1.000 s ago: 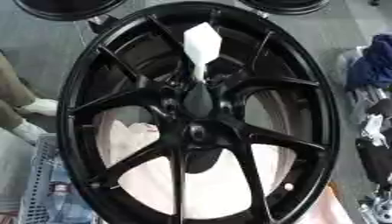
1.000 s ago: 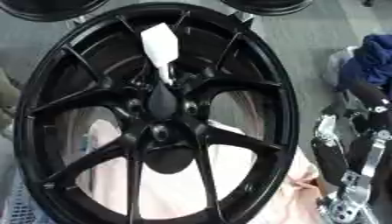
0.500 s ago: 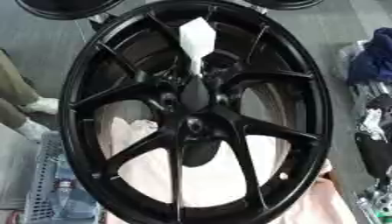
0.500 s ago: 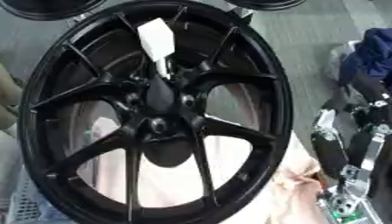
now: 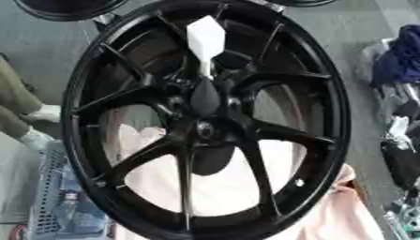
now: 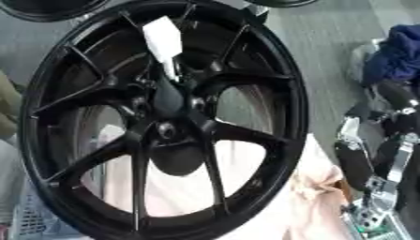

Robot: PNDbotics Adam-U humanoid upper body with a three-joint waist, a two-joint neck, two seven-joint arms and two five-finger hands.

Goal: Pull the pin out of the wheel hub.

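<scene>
A: Right eye view shows the right hand [image 6: 373, 159] low at the side, well away from the wheel [image 6: 49, 108]. Can you read its fingers?

B: No, I cannot tell whether they are apart or together; only black and silver parts show. The left hand is not in sight.

A: And the pin?

B: The pin [image 5: 205, 44] sits in the hub [image 5: 205, 117], its white head up and leftward of those fingers, with nothing touching it.

A: Why does the wheel lean like that?

B: Probably so the hub faces the robot and the pin stands clear of the spokes for a grab. A pink cloth [image 5: 328, 215] lies under it, likely as padding.
</scene>
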